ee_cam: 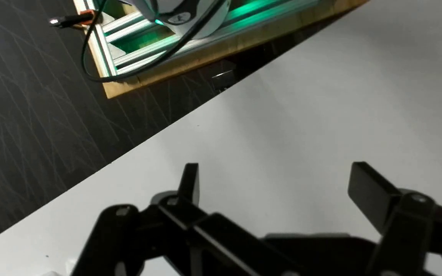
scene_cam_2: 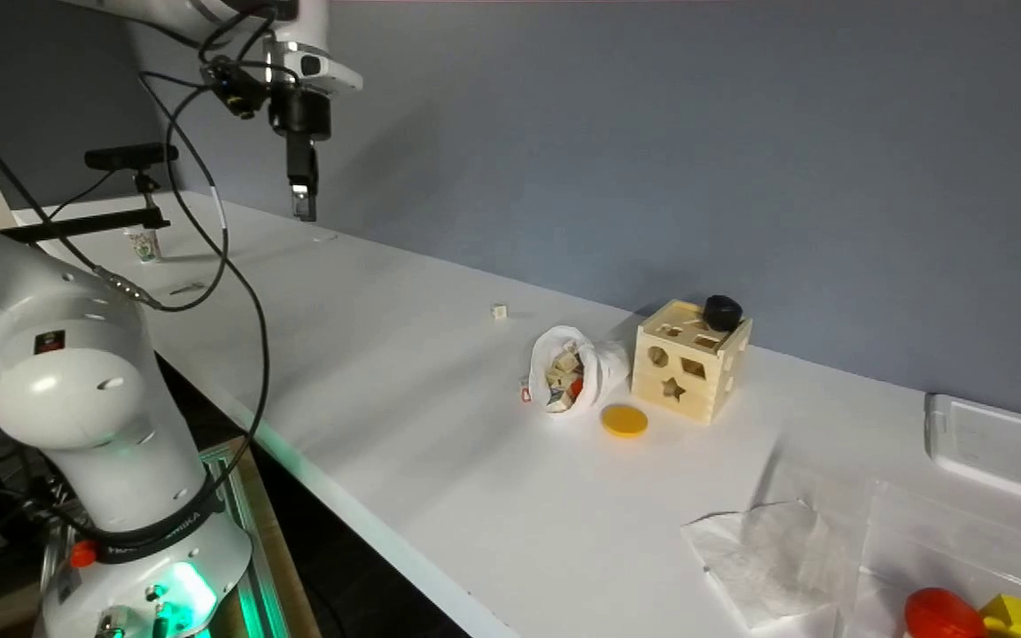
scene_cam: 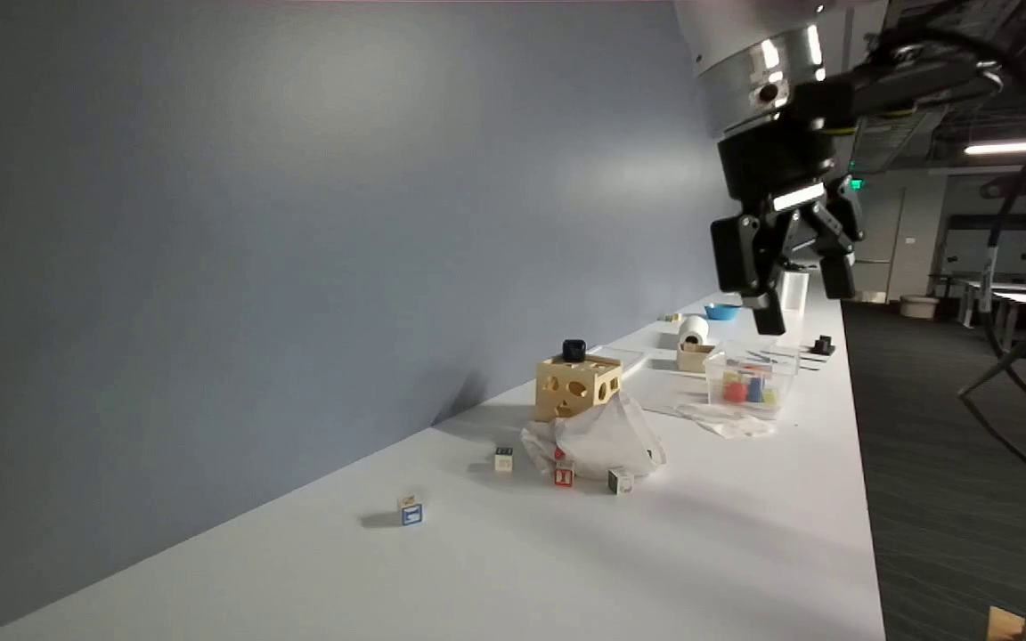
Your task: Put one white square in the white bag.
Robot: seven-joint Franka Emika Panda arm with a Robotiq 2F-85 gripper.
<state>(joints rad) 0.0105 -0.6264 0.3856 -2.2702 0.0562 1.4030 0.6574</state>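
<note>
Okay, so your gripper [ee_cam: 276,180] is released, jaws spread wide, with plain worktop [ee_cam: 267,142] showing between them in the wrist view. It's hanging high up, and past the front edge you can see a bit of the wood-and-metal stand [ee_cam: 205,53]. Your white bag [scene_cam_2: 606,368] is well apart from the gripper, lying on its side, closer to the wall edge than the front edge. Peek through its mouth in an exterior view and you get off-white squares [scene_cam_2: 565,361] (cubes, really) piled inside with something red [scene_cam_2: 576,386]; deeper in is hard to make out. In an exterior view you've also got a red-lettered block [scene_cam: 564,474] right by the mouth, a dark-marked block [scene_cam: 621,482] there too (can't tell if it's in or out), a dark-topped block [scene_cam: 503,459] on the bag's wall-edge side, and a blue-lettered block [scene_cam: 411,512] off by itself, nearer the wall edge. Just beside the bag there's your wooden box [scene_cam_2: 697,399] with a black thing [scene_cam_2: 722,313] on top, plus a flat yellow disc [scene_cam_2: 624,421]. Farther along, near the front edge, a clear bin [scene_cam: 720,361] holds red, blue and yellow pieces [scene_cam: 754,390], next to a crumpled white sheet [scene_cam: 731,424].
</note>
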